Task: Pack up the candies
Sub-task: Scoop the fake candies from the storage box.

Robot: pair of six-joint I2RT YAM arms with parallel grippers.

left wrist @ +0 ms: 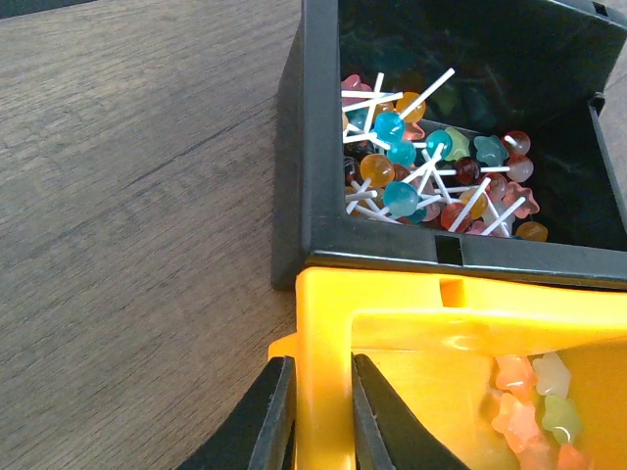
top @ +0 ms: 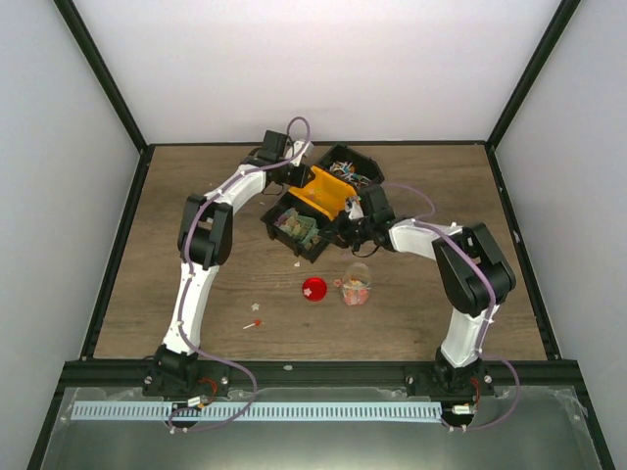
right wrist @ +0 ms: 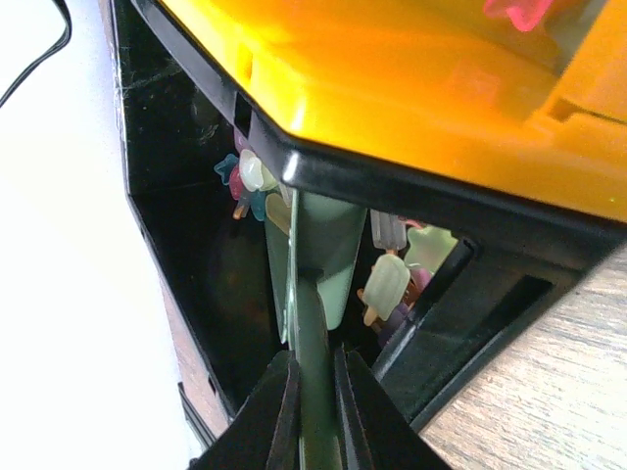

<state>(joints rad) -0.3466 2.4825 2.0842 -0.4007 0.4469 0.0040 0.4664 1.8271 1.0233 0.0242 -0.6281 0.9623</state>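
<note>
The candies point(left wrist: 431, 176), tiny coloured lollipops, fill a black box compartment point(left wrist: 318, 137). More star candies point(left wrist: 534, 401) lie in the yellow bin point(left wrist: 411, 343), which is tilted on the black box point(top: 323, 191). My left gripper point(left wrist: 321, 416) is shut on the yellow bin's wall. My right gripper point(right wrist: 315, 397) is shut on the handle of the green scoop point(right wrist: 318, 255), whose blade reaches into a black compartment beside popsicle-shaped candies point(right wrist: 387, 284). In the top view the left gripper point(top: 297, 182) and right gripper point(top: 350, 221) flank the bin.
A small clear jar point(top: 356, 286) holding some candies stands in front of the box, with the round red lid point(top: 313, 289) lying to its left. Stray candies point(top: 256, 322) lie on the wooden table point(top: 176, 225) near the left arm.
</note>
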